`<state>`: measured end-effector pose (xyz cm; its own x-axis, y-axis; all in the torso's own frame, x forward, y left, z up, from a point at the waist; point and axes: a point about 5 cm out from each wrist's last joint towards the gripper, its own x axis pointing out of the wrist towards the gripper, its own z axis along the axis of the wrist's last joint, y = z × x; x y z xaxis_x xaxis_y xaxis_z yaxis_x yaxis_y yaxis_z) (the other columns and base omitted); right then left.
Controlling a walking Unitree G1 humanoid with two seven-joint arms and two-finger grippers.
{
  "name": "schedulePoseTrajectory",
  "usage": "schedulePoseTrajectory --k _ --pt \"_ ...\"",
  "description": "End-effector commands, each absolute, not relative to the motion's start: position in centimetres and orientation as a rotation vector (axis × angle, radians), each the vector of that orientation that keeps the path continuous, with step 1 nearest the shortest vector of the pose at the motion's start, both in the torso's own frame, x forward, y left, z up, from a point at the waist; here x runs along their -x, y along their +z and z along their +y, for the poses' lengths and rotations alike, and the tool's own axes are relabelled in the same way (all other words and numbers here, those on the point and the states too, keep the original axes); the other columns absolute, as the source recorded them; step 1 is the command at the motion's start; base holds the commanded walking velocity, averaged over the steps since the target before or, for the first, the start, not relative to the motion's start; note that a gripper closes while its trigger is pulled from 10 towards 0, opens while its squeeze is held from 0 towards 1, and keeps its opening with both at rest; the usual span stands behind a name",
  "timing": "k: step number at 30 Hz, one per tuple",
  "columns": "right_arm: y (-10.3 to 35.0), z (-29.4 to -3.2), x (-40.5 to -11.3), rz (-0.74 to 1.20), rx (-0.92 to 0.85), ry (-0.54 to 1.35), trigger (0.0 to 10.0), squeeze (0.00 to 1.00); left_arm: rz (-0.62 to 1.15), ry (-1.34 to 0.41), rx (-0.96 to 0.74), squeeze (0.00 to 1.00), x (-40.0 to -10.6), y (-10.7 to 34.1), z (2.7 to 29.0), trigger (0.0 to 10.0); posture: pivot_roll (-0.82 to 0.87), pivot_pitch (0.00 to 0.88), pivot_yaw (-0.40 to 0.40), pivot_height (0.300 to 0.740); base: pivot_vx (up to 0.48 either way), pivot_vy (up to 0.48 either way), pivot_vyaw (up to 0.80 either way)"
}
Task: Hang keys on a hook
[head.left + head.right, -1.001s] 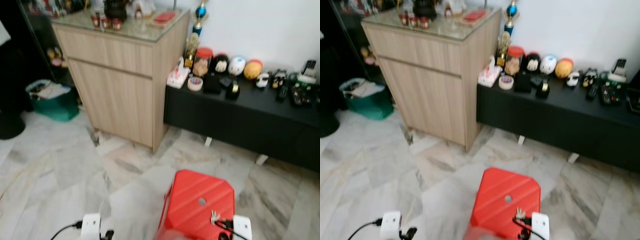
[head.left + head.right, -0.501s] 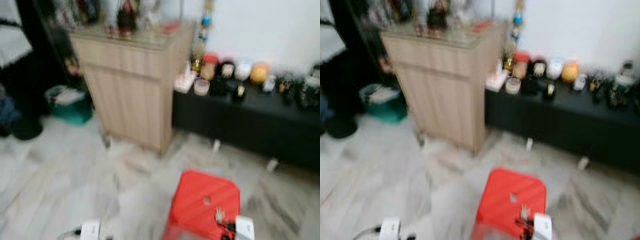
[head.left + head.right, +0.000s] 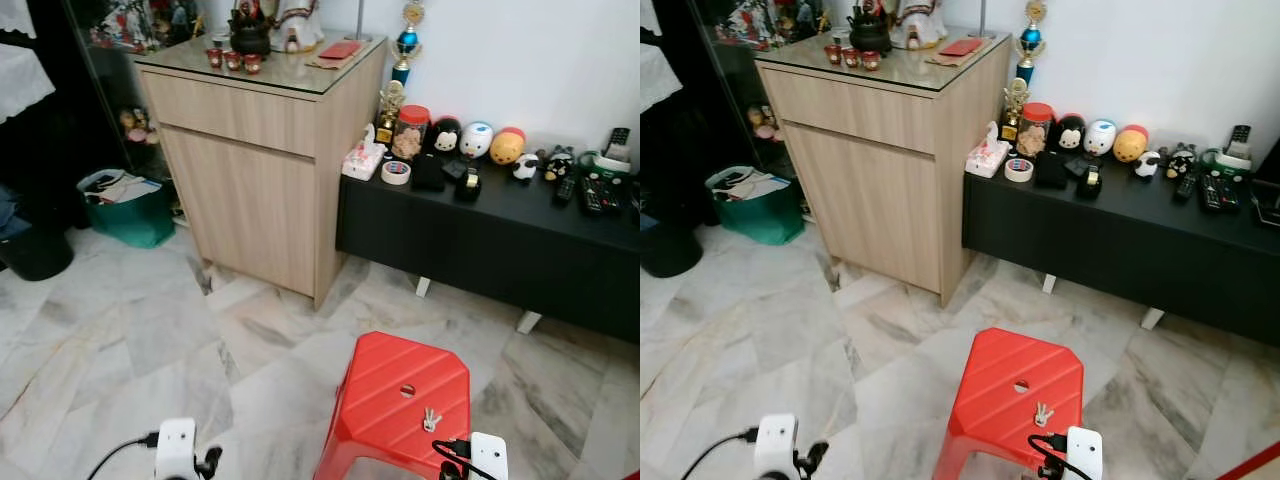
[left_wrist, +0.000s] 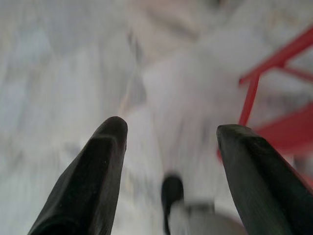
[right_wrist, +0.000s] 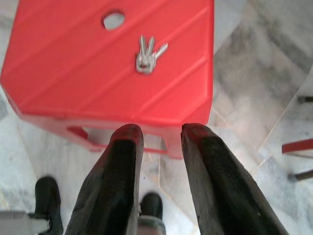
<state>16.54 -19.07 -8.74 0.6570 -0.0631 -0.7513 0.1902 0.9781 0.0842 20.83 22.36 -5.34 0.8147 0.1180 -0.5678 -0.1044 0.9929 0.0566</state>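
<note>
A small bunch of silver keys (image 3: 430, 418) lies on the top of a red plastic stool (image 3: 395, 395), near its right front corner and just below the round hole in the seat. My right gripper (image 5: 161, 129) hovers above the stool's near edge, a short way back from the keys (image 5: 148, 55). Its fingers stand a little apart with nothing between them. My left gripper (image 4: 171, 127) hangs low over the marble floor to the left of the stool, wide open and empty.
A light wooden cabinet (image 3: 260, 150) with a glass top stands ahead on the left. A low black bench (image 3: 500, 235) with figurines, a jar and remotes runs along the white wall. A green bin (image 3: 125, 205) sits left of the cabinet. Marble floor (image 3: 130, 340) lies between.
The camera shook and blurred, then settled on nearly the same scene. The keys still lie on the stool, and both arms stay low.
</note>
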Motion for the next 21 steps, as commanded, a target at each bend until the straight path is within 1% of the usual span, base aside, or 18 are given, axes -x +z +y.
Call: schedulePoseTrajectory --k 1,4,5,8,10,13,14,15,16,17,18,21 --pt "-8.4 -19.3 -16.9 0.799 -0.162 -0.151 10.0 0.0 0.535 0.124 -0.018 0.0 -21.8 -4.4 22.6 10.0 0.08 0.0 -0.051 0.74 0.0 0.0 0.0" --pt "-8.1 -19.4 -17.1 0.751 -0.155 -0.144 10.0 0.0 0.379 0.11 -0.04 0.0 -23.8 -2.3 22.5 10.0 0.07 0.0 -0.047 0.74 0.0 0.0 0.0" --pt "-8.1 -19.4 -17.1 0.751 -0.155 -0.144 10.0 0.0 0.379 0.11 -0.04 0.0 -23.8 -2.3 22.5 10.0 0.07 0.0 -0.047 0.74 0.0 0.0 0.0" --pt "-7.7 -19.6 -17.3 0.687 -0.133 -0.15 10.0 0.0 0.217 0.085 -0.054 0.0 -25.1 -0.1 21.9 10.0 0.07 0.0 -0.046 0.74 0.0 0.0 0.0" --pt "-7.4 -19.6 -17.4 0.649 -0.112 -0.145 10.0 0.0 0.139 0.048 -0.072 0.0 -25.1 1.0 21.6 10.0 0.06 0.0 -0.045 0.74 0.0 0.0 0.0" --pt "-7.3 -19.5 -17.5 0.63 -0.092 -0.125 10.0 0.0 0.117 0.027 -0.096 0.0 -24.7 1.2 21.6 10.0 0.06 0.0 -0.045 0.74 0.0 0.0 0.0" --pt "-6.1 -19.4 -19.5 0.545 -0.075 -0.104 10.0 0.0 0.092 0.013 -0.111 0.0 -24.2 1.6 21.8 10.0 0.06 0.0 -0.045 0.74 0.0 0.0 0.0" --pt "-3.9 -19.2 -22.6 0.43 -0.056 -0.085 10.0 0.0 0.078 0.013 -0.113 0.0 -24.0 1.9 21.9 10.0 0.06 0.0 -0.046 0.74 0.0 0.0 0.0" --pt "-2.2 -18.9 -24.7 0.35 -0.043 -0.072 10.0 0.0 0.069 0.014 -0.113 0.0 -23.9 2.0 22.0 10.0 0.06 0.0 -0.047 0.74 0.0 0.0 0.0" --pt "-0.7 -18.7 -26.1 0.278 -0.04 -0.062 10.0 0.0 0.054 0.015 -0.102 0.0 -23.9 2.3 21.9 10.0 0.07 0.0 -0.049 0.74 0.0 0.0 0.0" --pt "0.0 -18.6 -26.7 0.243 -0.043 -0.058 10.0 0.0 0.043 0.016 -0.093 0.0 -23.8 2.6 21.8 10.0 0.07 0.0 -0.049 0.74 0.0 0.0 0.0" --pt "0.5 -18.3 -26.7 0.2 -0.045 -0.039 10.0 0.0 0.014 0.011 -0.093 0.0 -23.5 3.1 21.4 10.0 0.08 0.0 -0.062 0.74 0.0 0.0 0.0"
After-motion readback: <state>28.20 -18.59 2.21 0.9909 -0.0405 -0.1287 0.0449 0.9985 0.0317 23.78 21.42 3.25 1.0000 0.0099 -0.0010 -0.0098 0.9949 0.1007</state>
